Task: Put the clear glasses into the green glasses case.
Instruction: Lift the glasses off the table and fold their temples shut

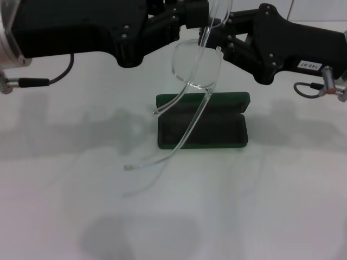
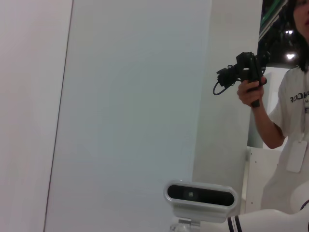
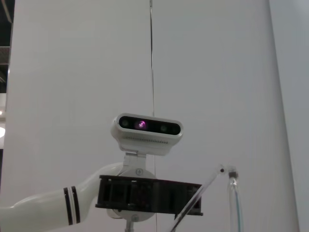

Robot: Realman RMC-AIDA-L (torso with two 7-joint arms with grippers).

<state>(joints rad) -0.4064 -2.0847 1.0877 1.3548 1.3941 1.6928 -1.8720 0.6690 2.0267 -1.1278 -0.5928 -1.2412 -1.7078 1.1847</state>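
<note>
The clear glasses [image 1: 195, 66] hang in the air above the green glasses case [image 1: 201, 129], held by both my grippers. Their long see-through arms trail down toward the left in front of the case. My left gripper [image 1: 199, 20] reaches in from the left and is shut on the top of the glasses. My right gripper [image 1: 223, 39] comes in from the right and grips the frame between the lenses. The case lies open on the table, lid standing at the back, with nothing inside. In the right wrist view a clear arm [image 3: 233, 200] of the glasses shows beside the left gripper [image 3: 149, 195].
The white table [image 1: 271, 206] spreads around the case. A cable [image 1: 49, 78] hangs from the left arm and another cable [image 1: 309, 89] from the right arm. In the left wrist view a person [image 2: 289, 116] holding a controller stands beyond the robot's head camera [image 2: 200, 195].
</note>
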